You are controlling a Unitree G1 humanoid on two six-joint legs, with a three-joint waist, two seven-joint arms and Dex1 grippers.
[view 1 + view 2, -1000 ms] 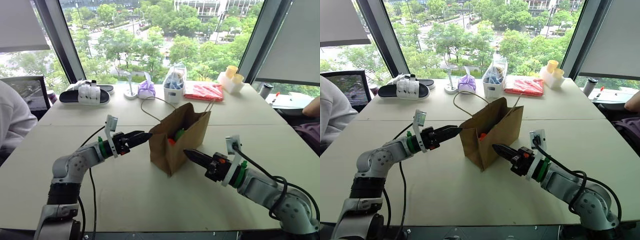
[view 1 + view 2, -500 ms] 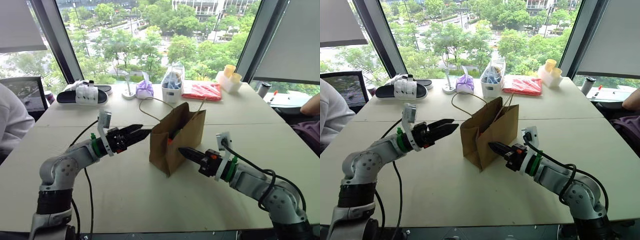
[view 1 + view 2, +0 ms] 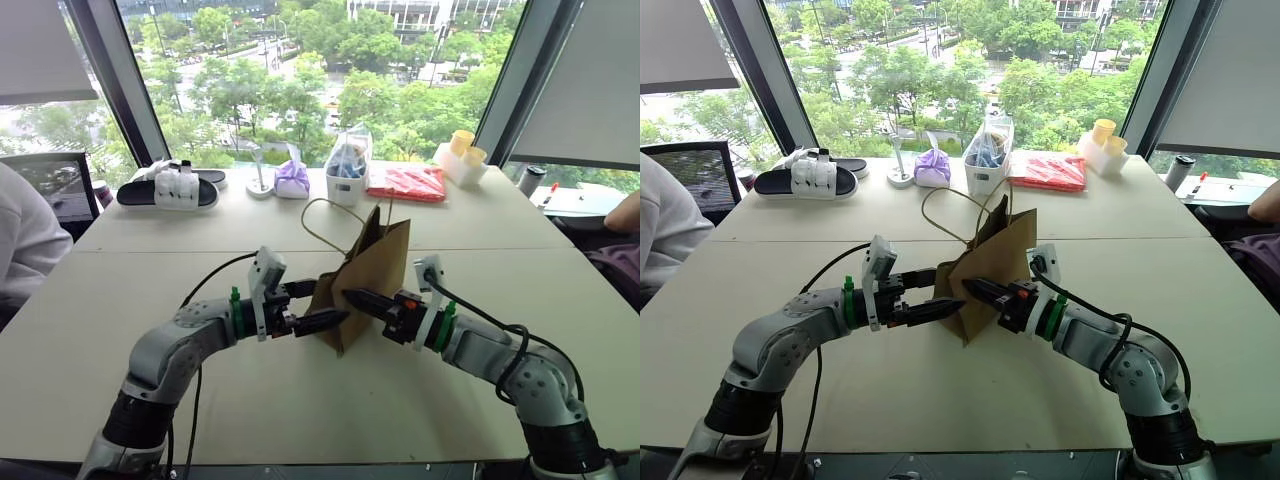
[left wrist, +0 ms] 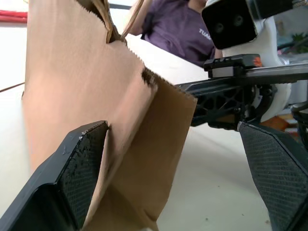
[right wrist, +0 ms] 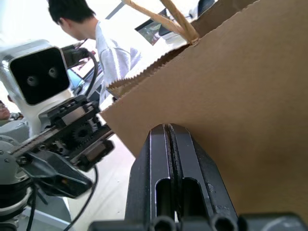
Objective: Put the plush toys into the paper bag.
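One paper bag (image 3: 372,275) is seen standing on the desk (image 3: 300,400), squeezed narrow, its twine handles (image 3: 330,215) looped above the mouth. No contents can be made out inside it; whether the plush toys are in the bag cannot be told.

Left end effector (image 3: 318,308) is held wide apart, one finger (image 4: 79,168) laid against the bag's near corner fold, the other finger (image 4: 279,168) on the far side of that fold; nothing is clamped. Right end effector (image 3: 355,298) is pressed together, holding nothing, its tip set against the bag's brown side panel.

Both forearms are stretched roughly level over the desk, converging on the bag from opposite sides, the left pointing toward the right arm.

Beyond the bag, near the window, a purple cloth bundle (image 3: 291,179), a clear plastic bag (image 3: 347,165) of items, a red packet (image 3: 407,183) and a black sandal (image 3: 168,190) are noted.
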